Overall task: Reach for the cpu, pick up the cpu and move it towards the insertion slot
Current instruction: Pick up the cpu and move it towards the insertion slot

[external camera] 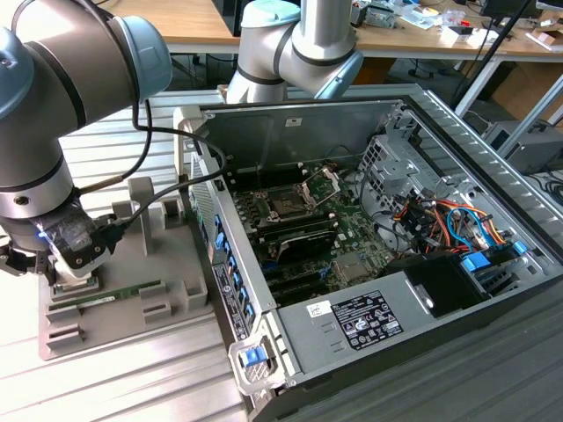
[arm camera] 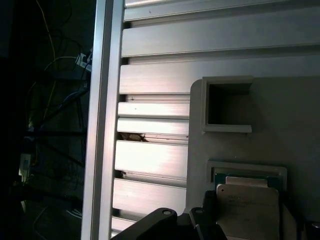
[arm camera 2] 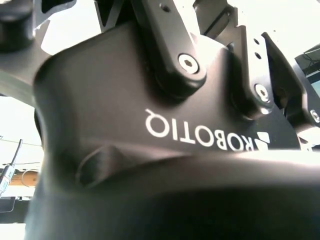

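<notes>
The cpu (arm camera: 247, 210), a flat square chip with a pale silvery top, lies in a pocket of the grey holder block (arm camera: 280, 125) in the first wrist view. My gripper (arm camera: 257, 227) hangs low over it and is closed on the chip, holding it between its fingers. In the exterior view the gripper (external camera: 70, 268) is down at the holder block (external camera: 167, 255) on the exterior view's left. The insertion slot (external camera: 287, 205), a dark square socket with its silver frame raised, sits on the board inside the open computer case.
A long green memory stick (external camera: 119, 294) lies on the holder block close to the gripper. The case walls (external camera: 352, 114), a drive cage and bundled cables (external camera: 440, 220) surround the board. The ribbed metal table (external camera: 132, 387) carries everything. The holder has an empty square pocket (arm camera: 227, 107).
</notes>
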